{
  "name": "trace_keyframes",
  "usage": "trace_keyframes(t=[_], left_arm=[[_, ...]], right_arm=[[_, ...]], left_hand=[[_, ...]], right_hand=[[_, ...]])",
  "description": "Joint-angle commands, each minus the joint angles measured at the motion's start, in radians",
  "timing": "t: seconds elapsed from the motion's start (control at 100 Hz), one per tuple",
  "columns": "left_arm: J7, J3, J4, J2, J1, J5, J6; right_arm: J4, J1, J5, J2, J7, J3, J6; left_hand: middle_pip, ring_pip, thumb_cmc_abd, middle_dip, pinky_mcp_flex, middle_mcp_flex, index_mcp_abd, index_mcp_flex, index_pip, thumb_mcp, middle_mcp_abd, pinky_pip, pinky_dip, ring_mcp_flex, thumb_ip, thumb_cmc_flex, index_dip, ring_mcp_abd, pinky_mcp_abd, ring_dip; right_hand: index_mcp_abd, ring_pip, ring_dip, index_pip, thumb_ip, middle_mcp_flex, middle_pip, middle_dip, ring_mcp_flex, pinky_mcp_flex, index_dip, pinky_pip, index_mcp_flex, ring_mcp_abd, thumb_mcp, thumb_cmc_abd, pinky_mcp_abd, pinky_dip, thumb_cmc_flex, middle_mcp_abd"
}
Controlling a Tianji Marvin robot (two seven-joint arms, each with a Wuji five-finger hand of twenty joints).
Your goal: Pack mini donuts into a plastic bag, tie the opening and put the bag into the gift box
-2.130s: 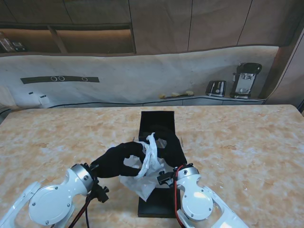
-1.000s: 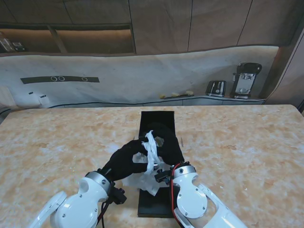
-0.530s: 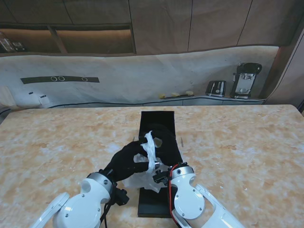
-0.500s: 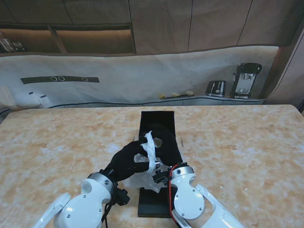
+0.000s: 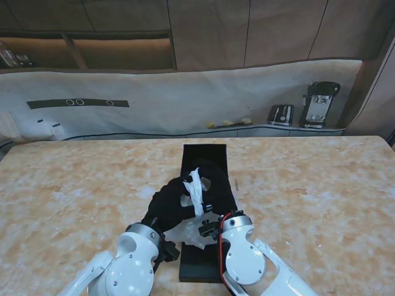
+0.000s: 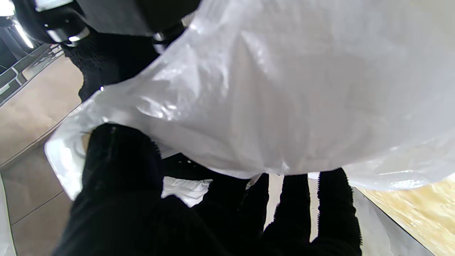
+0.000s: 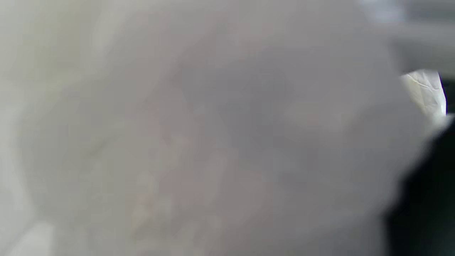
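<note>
A white plastic bag (image 5: 191,231) hangs between my two black-gloved hands over the long black gift box (image 5: 205,157). Its twisted neck (image 5: 196,188) stands up between the hands. My left hand (image 5: 170,203) reaches open toward the bag's neck from the left. My right hand (image 5: 219,188) grips the same neck from the right. The left wrist view is filled by the bag (image 6: 284,89) above my dark fingers (image 6: 121,160). The right wrist view shows mostly blurred bag film (image 7: 199,128) pressed against the lens. The donuts are hidden inside the bag.
The marble table (image 5: 321,185) stretches to both sides of the box. A toaster (image 5: 281,114) and a coffee machine (image 5: 319,103) stand on the counter behind the table, far from my hands.
My left arm has swung in toward the middle and the left hand now sits closer to the right. The bag's neck is pulled narrower and more upright.
</note>
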Motion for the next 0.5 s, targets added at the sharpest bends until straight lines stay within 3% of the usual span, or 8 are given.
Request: trace_keyframes(t=[0.0,0.2,0.28,0.38,0.42,0.49], left_arm=[[0.003,0.0,-0.007,-0.016,-0.009,0.004,-0.003],[0.041,0.004,0.007,-0.025,-0.012,0.013,-0.011],[0.065,0.007,0.012,-0.032,-0.012,0.007,-0.001],[0.09,0.01,0.025,-0.04,-0.017,0.001,-0.001],[0.104,0.01,0.033,-0.044,-0.02,-0.003,-0.009],[0.119,0.008,0.04,-0.049,-0.022,-0.011,-0.019]], right_arm=[[-0.002,-0.023,-0.003,-0.012,0.014,-0.017,-0.008],[-0.007,-0.031,0.001,-0.012,0.011,-0.01,-0.011],[-0.012,-0.037,0.005,-0.011,0.011,-0.006,-0.014],[-0.018,-0.045,0.012,-0.011,0.011,0.0,-0.017],[-0.021,-0.049,0.015,-0.01,0.011,0.002,-0.018],[-0.025,-0.054,0.017,-0.009,0.013,0.006,-0.022]], left_hand=[[0.046,0.039,0.029,0.014,-0.011,-0.01,-0.149,-0.111,-0.021,0.037,-0.004,0.049,0.021,-0.013,0.019,0.097,0.015,0.003,-0.028,0.014],[0.177,0.148,0.082,-0.001,0.029,0.102,-0.215,0.05,0.074,0.047,-0.023,0.207,0.029,0.107,0.015,0.27,-0.035,-0.001,-0.037,0.024],[0.223,0.211,0.029,0.001,0.085,0.186,-0.253,0.114,0.147,0.058,-0.037,0.275,0.042,0.189,0.008,0.373,-0.084,0.005,-0.034,0.042],[0.264,0.261,0.023,-0.001,0.137,0.259,-0.284,0.163,0.223,0.091,-0.053,0.33,0.042,0.256,0.011,0.433,-0.148,-0.003,-0.038,0.05],[0.259,0.279,0.026,0.09,0.154,0.297,-0.299,0.184,0.258,0.146,-0.061,0.347,0.04,0.279,-0.002,0.434,-0.171,-0.009,-0.043,0.051],[0.241,0.301,0.031,0.149,0.168,0.349,-0.311,0.206,0.293,0.183,-0.067,0.363,0.04,0.305,-0.004,0.435,-0.18,-0.014,-0.044,0.055]], right_hand=[[-0.106,0.016,0.021,0.072,-0.01,-0.015,0.016,0.023,-0.019,-0.013,0.024,-0.005,0.085,-0.022,-0.025,-0.074,-0.033,0.018,0.001,0.004],[-0.098,0.021,0.023,0.076,-0.013,-0.006,0.02,0.024,-0.016,-0.009,0.023,-0.005,0.083,-0.024,-0.02,-0.072,-0.034,0.019,0.0,0.002],[-0.094,0.022,0.024,0.078,-0.014,-0.002,0.02,0.024,-0.012,-0.006,0.025,-0.005,0.082,-0.027,-0.017,-0.07,-0.035,0.019,0.001,0.002],[-0.087,0.023,0.024,0.084,-0.015,0.003,0.02,0.024,-0.01,-0.004,0.033,-0.006,0.081,-0.028,-0.01,-0.07,-0.036,0.019,0.002,0.0],[-0.085,0.022,0.024,0.086,-0.015,0.005,0.02,0.023,-0.01,-0.004,0.037,-0.006,0.08,-0.028,-0.006,-0.07,-0.037,0.019,0.003,0.0],[-0.079,0.022,0.024,0.088,-0.015,0.009,0.02,0.023,-0.008,-0.003,0.043,-0.007,0.078,-0.03,0.0,-0.07,-0.037,0.019,0.001,-0.001]])
